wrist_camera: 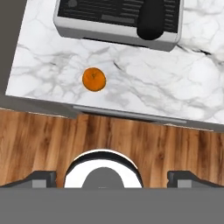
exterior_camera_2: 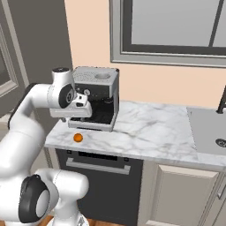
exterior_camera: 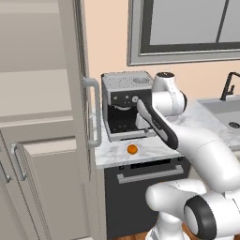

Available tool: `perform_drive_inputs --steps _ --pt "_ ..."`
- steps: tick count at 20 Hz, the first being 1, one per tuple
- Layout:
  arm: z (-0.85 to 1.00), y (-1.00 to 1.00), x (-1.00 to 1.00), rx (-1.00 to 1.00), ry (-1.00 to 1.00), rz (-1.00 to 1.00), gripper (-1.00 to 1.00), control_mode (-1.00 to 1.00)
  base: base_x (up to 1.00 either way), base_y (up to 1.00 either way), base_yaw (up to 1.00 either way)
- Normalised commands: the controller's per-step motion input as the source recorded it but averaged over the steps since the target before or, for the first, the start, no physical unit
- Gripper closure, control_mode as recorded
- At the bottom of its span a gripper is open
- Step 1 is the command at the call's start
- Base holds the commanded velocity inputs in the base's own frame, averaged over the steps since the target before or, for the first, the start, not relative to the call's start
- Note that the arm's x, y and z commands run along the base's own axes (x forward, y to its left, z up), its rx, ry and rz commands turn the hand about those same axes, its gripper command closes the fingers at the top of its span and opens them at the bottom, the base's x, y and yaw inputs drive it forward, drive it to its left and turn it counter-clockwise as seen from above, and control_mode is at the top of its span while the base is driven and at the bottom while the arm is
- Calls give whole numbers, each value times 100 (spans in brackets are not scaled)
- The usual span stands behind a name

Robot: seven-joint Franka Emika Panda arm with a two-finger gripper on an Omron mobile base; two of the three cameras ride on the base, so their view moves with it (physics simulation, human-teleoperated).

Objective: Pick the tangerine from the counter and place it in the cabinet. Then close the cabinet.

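Jaws: I see both dark finger tips spread to the two bottom corners of my hand view, as wide as they go, with nothing between them.
Gripper (wrist_camera: pixel 112 178): I have it up in the air, looking straight down past the front edge of the counter (wrist_camera: pixel 144 83); wooden floor (wrist_camera: pixel 52 135) lies directly under the tips.
Tangerine (wrist_camera: pixel 94 79): I find it lying loose on the counter, near the front edge and close to the left end of the slab, touched by nothing. It shows too in my left base view (exterior_camera: pixel 132 149) and my right base view (exterior_camera_2: pixel 78 137).
Coffee machine (exterior_camera: pixel 125 105): I see it at the back of the counter, behind the tangerine and apart from it.
Cabinet (exterior_camera: pixel 37 75): it stands past the counter's left end; I see a door (exterior_camera: pixel 77 93) swung out, edge-on, its bar handle (exterior_camera: pixel 95 112) over the counter's left edge.
Sink (exterior_camera_2: pixel 212 128): set into the counter's far right end.
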Motion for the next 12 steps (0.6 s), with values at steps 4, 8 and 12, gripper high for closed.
perform_drive_inputs --steps 4,8,12 --pt "-79 6 24 0 4 0 -100 -100 0 0 0" --pt "-66 23 28 0 9 0 -100 -100 0 0 0" --pt "-61 36 39 0 14 0 -100 -100 0 0 0"
